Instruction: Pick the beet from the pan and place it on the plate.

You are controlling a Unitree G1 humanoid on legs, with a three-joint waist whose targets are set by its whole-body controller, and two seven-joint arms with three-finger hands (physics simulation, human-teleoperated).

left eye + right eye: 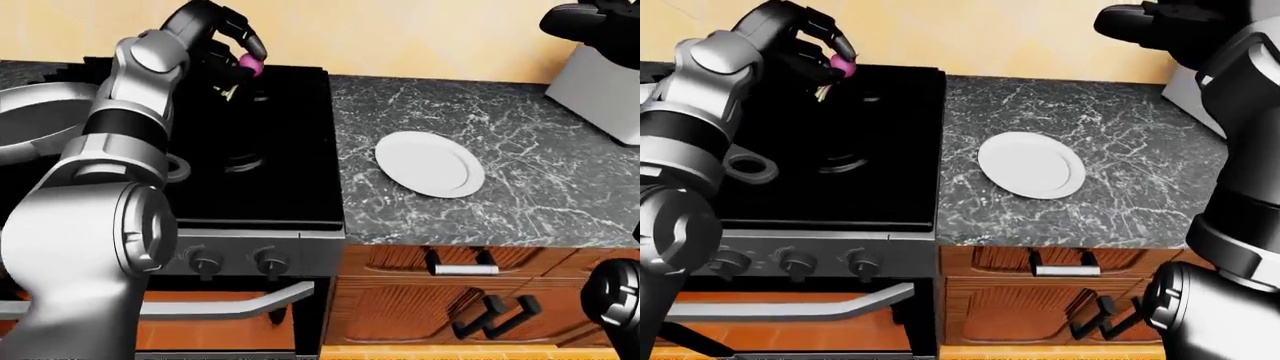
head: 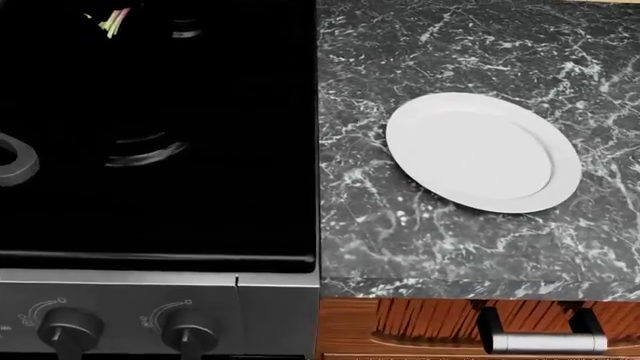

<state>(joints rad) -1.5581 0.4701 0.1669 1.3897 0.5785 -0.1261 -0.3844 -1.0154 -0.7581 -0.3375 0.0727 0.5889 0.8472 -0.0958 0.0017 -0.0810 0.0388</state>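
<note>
While the left hand (image 1: 225, 52) grips the small magenta beet (image 1: 253, 67) above the black stove's far edge, the round white plate (image 2: 483, 151) on the bench sits bare; placing remains.

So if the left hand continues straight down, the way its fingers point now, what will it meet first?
Probably the black stove top. The left hand, closed round the beet, hangs over it, left of the plate. Depth is unclear.
</note>
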